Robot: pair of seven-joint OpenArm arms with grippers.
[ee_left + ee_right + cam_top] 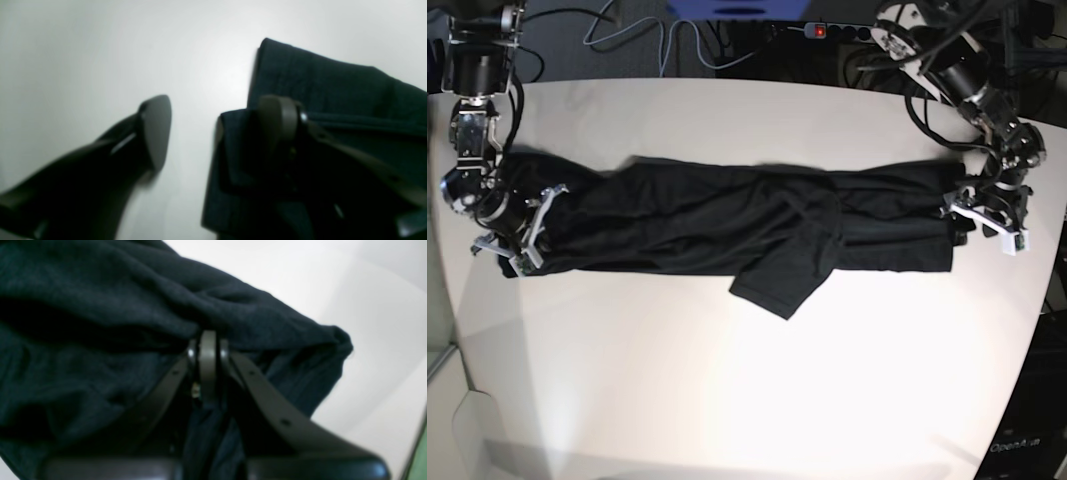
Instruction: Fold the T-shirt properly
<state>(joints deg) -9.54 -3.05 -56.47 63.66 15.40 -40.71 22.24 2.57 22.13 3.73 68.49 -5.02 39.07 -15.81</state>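
Black T-shirt (727,225) lies stretched along my white table (727,400); at the base view's left end my right gripper (207,350) pinches bunched cloth, a clamp only its wrist view shows. At the other end my left gripper (217,130) stands wide, one finger (278,120) over the folded hem.

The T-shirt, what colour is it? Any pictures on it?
Plain black T-shirt, no pictures; the base view shows it best.

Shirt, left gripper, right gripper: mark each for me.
shirt (727,225), base view, middle of the body fabric.
left gripper (213,133), left wrist view, gap between its open fingertips.
right gripper (207,350), right wrist view, shut fingertips pinching the shirt.
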